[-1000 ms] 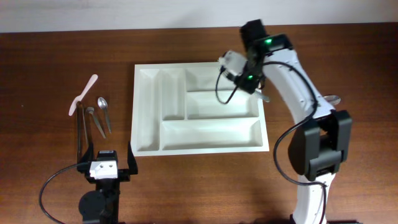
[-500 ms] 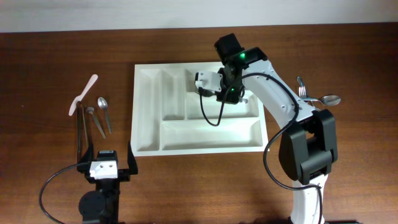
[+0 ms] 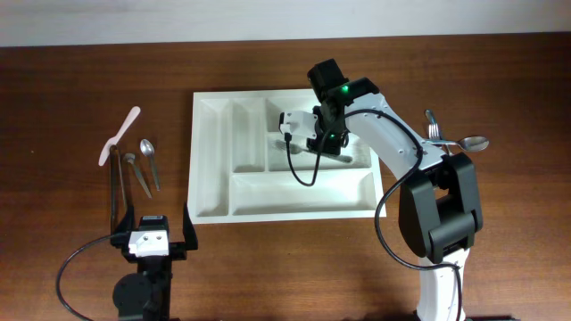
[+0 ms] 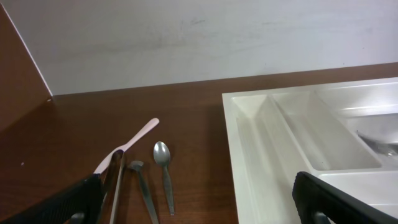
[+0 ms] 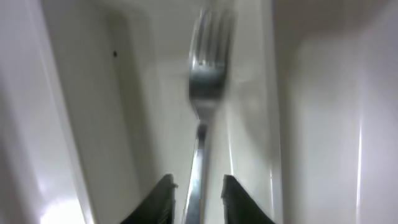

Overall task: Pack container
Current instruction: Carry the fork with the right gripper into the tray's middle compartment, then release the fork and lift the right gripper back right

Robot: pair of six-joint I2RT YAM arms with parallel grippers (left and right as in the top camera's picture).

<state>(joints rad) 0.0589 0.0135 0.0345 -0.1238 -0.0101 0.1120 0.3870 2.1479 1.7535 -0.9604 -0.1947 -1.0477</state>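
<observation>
The white divided tray [image 3: 207, 160] lies mid-table. My right gripper [image 3: 323, 147] is low over its middle right compartment. In the right wrist view a metal fork [image 5: 208, 68] runs tines forward along the white compartment floor. Its handle passes between my fingertips [image 5: 198, 183], and a small gap shows on each side of it. In the overhead view a grey end of the fork [image 3: 342, 159] shows beside the gripper. My left gripper [image 3: 152, 234] is open and empty near the front left, also seen in the left wrist view [image 4: 199, 199].
A pink spoon [image 3: 119, 136], a metal spoon [image 3: 148, 160], another metal utensil [image 3: 136, 174] and long dark tongs [image 3: 114, 192] lie left of the tray. A fork [image 3: 431, 125] and a spoon [image 3: 471, 142] lie right of it.
My right arm moved from above the tray's back right compartment to the middle right compartment, carrying the fork and lowering it. The left arm has not moved.
</observation>
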